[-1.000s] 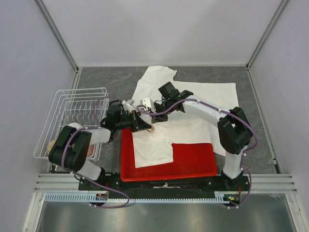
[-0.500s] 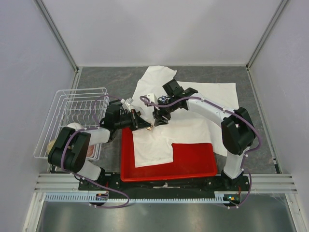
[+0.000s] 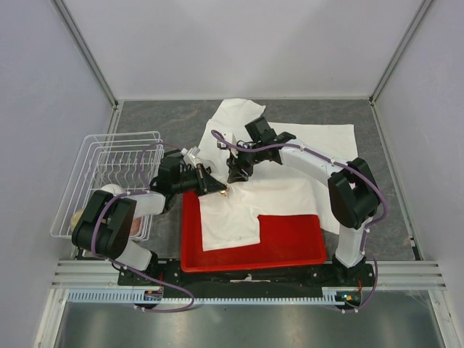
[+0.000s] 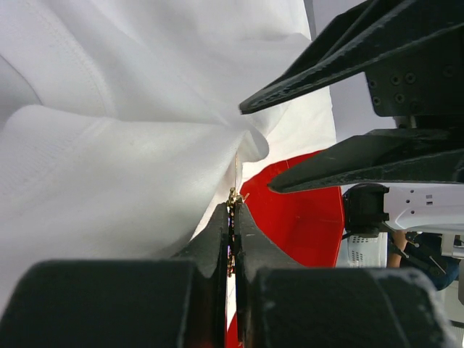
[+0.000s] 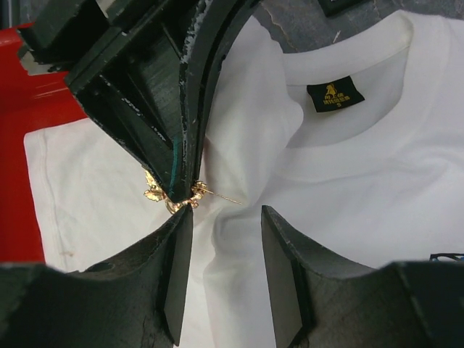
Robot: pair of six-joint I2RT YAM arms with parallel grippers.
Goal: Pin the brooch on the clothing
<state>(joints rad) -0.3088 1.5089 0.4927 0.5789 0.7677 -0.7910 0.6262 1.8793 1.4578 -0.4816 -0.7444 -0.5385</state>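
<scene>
The shirt (image 3: pixel 290 190) lies partly over a red tray (image 3: pixel 290 243). The right gripper (image 5: pixel 226 217), jaws apart, straddles a raised fold. The left gripper (image 4: pixel 233 212) clamps the brooch (image 5: pixel 155 193), its pin bare beside the fold. Piercing stage, I reckon: next, pinch the fold and push the pin through.

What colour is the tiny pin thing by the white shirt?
Gold. The brooch shows best in the right wrist view.

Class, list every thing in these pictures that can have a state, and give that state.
brooch, clamped, pin sticking out
T-shirt, rumpled, partly draped over the red tray
red tray, partly covered
left tool, shut on the brooch
right tool, open at a T-shirt fold
</scene>
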